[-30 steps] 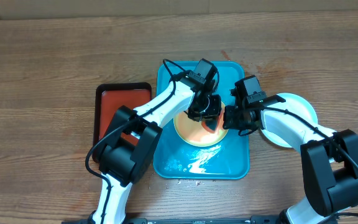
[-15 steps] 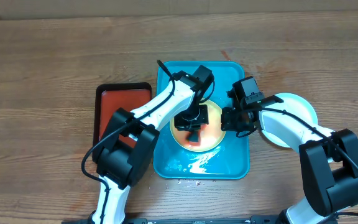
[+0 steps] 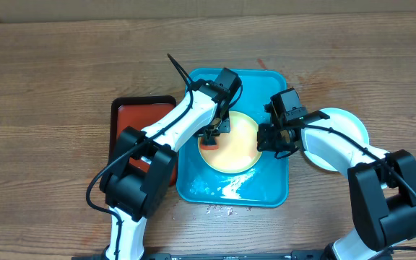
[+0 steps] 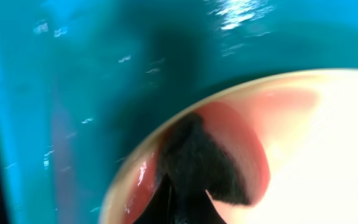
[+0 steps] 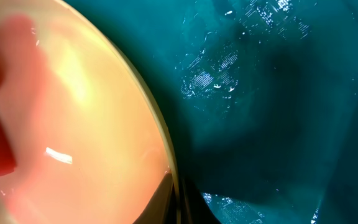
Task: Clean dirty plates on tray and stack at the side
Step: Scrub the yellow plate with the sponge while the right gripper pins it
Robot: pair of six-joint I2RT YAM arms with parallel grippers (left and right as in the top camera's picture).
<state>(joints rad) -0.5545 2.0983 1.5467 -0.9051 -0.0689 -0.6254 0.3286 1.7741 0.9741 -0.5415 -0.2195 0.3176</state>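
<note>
Left end effector (image 3: 211,139) looks clamped on an orange sponge (image 3: 208,149), pressed on the yellow plate (image 3: 240,141) mid-frame in the wet turquoise tray (image 3: 266,193). My right end effector (image 3: 269,141) sits at its right rim, closed. Hard scrubbing could skid or tip it.

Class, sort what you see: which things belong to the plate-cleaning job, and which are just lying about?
Job: yellow plate; turquoise tray; pale plate set beside it.
Lying about: red tray with black rim; crumbs in front of the turquoise tray.
</note>
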